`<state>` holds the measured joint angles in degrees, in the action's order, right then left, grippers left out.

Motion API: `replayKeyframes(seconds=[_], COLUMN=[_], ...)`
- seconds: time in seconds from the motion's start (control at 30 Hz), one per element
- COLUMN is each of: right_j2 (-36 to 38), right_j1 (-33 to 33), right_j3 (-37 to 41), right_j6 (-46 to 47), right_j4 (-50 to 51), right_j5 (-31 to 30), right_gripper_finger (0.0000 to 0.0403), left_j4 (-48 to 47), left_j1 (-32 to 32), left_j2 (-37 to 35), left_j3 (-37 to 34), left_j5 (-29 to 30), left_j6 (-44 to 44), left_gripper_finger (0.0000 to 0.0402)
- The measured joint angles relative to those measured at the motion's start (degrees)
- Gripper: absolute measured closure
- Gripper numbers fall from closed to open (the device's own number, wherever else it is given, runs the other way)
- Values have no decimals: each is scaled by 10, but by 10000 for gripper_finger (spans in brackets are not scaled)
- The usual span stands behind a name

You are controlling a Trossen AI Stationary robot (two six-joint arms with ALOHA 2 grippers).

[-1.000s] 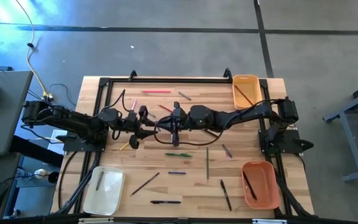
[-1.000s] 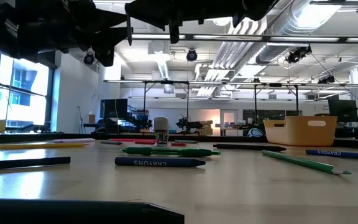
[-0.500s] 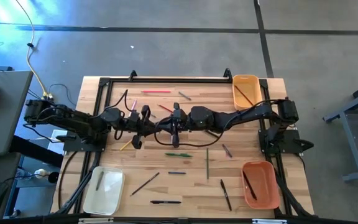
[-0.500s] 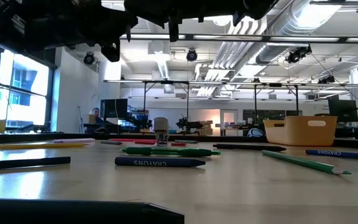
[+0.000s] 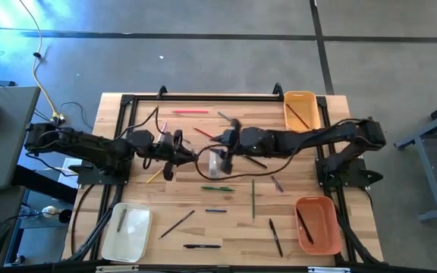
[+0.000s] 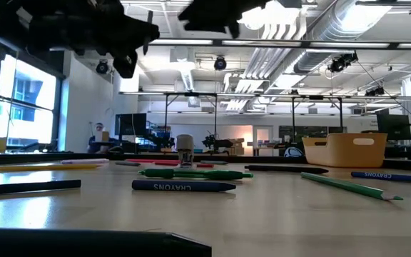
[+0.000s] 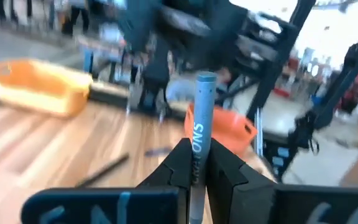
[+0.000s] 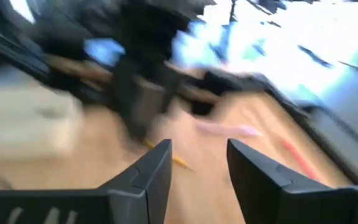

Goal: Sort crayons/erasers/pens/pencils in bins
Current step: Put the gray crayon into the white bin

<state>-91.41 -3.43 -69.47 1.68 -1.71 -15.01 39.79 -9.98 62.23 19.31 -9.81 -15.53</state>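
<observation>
My left gripper (image 7: pixel 196 152) hangs above the table's middle left (image 5: pixel 179 144) and is shut on a grey-blue crayon (image 7: pixel 202 106). My right gripper (image 8: pixel 199 165) hovers just to its right (image 5: pixel 222 148), open, with nothing between its fingers. Pencils, pens and crayons lie flat on the wood: a red pencil (image 5: pixel 190 112), a green pen (image 5: pixel 217 188), a green pencil (image 5: pixel 253 199), a blue crayon (image 5: pixel 215 211) and a black pen (image 5: pixel 202 246). The bins are a yellow-orange one (image 5: pixel 300 111), an orange one (image 5: pixel 317 225) and a cream-white one (image 5: pixel 126 232). My left gripper pinches the crayon's lower part (image 7: pixel 194 163) between its two fingers. The crayon stands upright across the fingers and its upper end sticks out well above them. The fingers point level toward the table's right side. The crayon is lifted clear of the table.
A dark pen (image 5: pixel 276 237) and a brown pencil (image 5: pixel 176 224) lie near the front edge. The orange bin holds a dark pen, the yellow-orange bin a pencil, the cream-white bin one small piece. A black frame (image 5: pixel 127 102) runs along the table's edges.
My right gripper has drawn back from the left gripper toward the table's right edge and tipped up. The crayon has stayed with my left gripper, which has kept its place above the table.
</observation>
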Motion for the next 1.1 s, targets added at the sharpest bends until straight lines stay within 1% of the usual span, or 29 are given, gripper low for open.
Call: replayKeyframes(seconds=[0.03,0.1,0.17,0.2,0.27,0.33,0.37,0.47,0.53,0.63,0.7,0.83,0.93,1.0,1.1], right_j2=[6,12,11,11,12,12,12,12,11,11,11,11,11,11,11], right_j1=[-6,-17,-29,-36,-48,-56,-58,-60,-59,-59,-59,-58,-53,-45,-34], right_j3=[0,-1,0,5,33,76,98,170,218,278,310,346,347,343,340], right_j6=[-3,3,26,30,28,22,19,24,25,25,27,12,-16,-23,-28], right_j4=[35,112,162,168,127,62,25,-107,-194,-317,-370,-432,-436,-436,-438], right_j5=[-31,-73,-92,-96,-97,-96,-93,-66,-60,-60,-60,-60,-60,-55,-26], right_gripper_finger=[264,284,310,324,356,387,395,391,389,400,400,402,402,402,402], left_j4=[-46,-148,-238,-277,-343,-406,-438,-538,-597,-661,-695,-771,-820,-827,-831], left_j1=[8,28,53,66,94,119,132,172,202,252,287,364,427,467,520], left_j2=[-6,-15,-16,-17,-18,-18,-18,-18,-18,-18,-18,-16,-7,3,19], left_j3=[13,43,77,92,118,142,153,185,203,222,232,246,248,248,248], left_j5=[15,56,104,121,144,154,159,177,187,193,195,195,195,195,195], left_j6=[5,22,34,36,31,10,-4,-58,-99,-171,-228,-361,-467,-537,-631], left_gripper_finger=[393,393,393,393,393,393,393,393,393,393,393,393,393,393,393])
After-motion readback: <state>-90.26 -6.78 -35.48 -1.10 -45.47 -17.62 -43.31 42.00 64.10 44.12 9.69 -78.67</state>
